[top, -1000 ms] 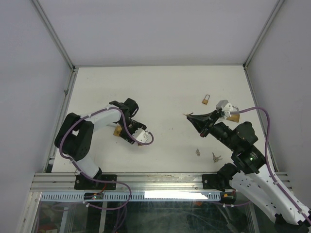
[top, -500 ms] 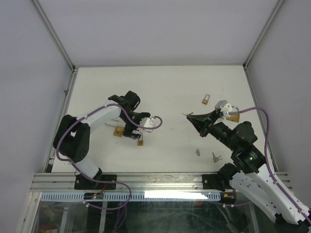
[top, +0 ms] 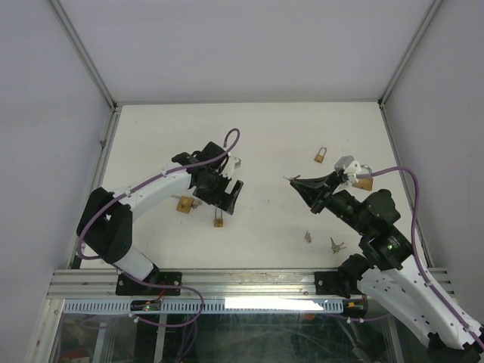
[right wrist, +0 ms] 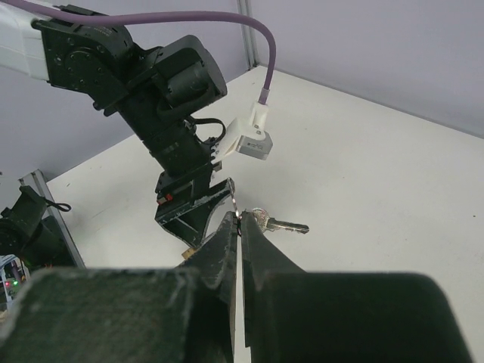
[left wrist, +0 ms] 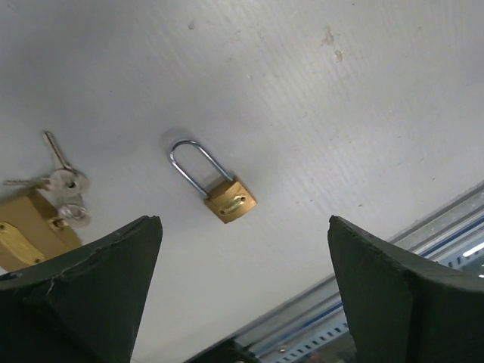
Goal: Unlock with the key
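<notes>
A small brass padlock (left wrist: 229, 200) with a long steel shackle lies flat on the white table, seen in the left wrist view just beyond my left gripper (left wrist: 243, 223). That gripper is open and empty, above the lock. From above, the same padlock (top: 218, 221) sits just in front of the left gripper (top: 229, 197). My right gripper (right wrist: 240, 217) is shut on a silver key (right wrist: 283, 224) and its ring, and the blade points right. It hangs in the air at the table's right middle (top: 293, 181).
A second brass padlock (top: 184, 204) with keys (left wrist: 62, 181) attached lies left of the first. Two more padlocks (top: 321, 156) (top: 364, 183) lie near the right arm. Loose keys (top: 308, 237) (top: 335, 244) lie near the front right. The metal frame rail (top: 227, 281) borders the near edge.
My left gripper opened wide and let go of the small padlock, which now lies on the table. The left wrist swung back and right. The right arm stayed still.
</notes>
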`<state>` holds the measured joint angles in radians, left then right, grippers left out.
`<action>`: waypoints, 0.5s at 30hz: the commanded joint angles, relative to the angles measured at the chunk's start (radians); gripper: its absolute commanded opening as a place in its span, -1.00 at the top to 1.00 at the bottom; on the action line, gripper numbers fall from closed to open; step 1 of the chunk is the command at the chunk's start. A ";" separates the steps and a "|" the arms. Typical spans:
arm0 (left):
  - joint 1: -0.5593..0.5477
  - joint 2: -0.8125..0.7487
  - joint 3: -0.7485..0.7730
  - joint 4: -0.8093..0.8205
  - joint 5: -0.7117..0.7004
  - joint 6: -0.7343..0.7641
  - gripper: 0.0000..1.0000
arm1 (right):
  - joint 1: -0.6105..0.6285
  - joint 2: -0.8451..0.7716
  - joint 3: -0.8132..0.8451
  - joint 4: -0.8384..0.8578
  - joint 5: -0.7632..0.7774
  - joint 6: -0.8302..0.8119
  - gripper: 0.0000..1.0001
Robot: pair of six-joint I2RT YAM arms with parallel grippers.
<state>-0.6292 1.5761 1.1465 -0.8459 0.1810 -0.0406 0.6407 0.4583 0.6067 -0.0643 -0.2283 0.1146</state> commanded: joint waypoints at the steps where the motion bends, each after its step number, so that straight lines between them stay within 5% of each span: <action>1: -0.095 -0.014 0.001 0.025 -0.090 -0.326 -0.88 | -0.002 -0.009 -0.004 0.061 -0.020 0.028 1.00; 15: -0.082 0.098 -0.107 0.106 -0.121 -0.470 -0.61 | -0.003 -0.076 -0.010 0.013 0.005 0.020 1.00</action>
<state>-0.7395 1.6657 1.0340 -0.8116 0.0566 -0.4496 0.6407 0.4046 0.5831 -0.0639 -0.2317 0.1329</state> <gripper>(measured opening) 0.832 0.008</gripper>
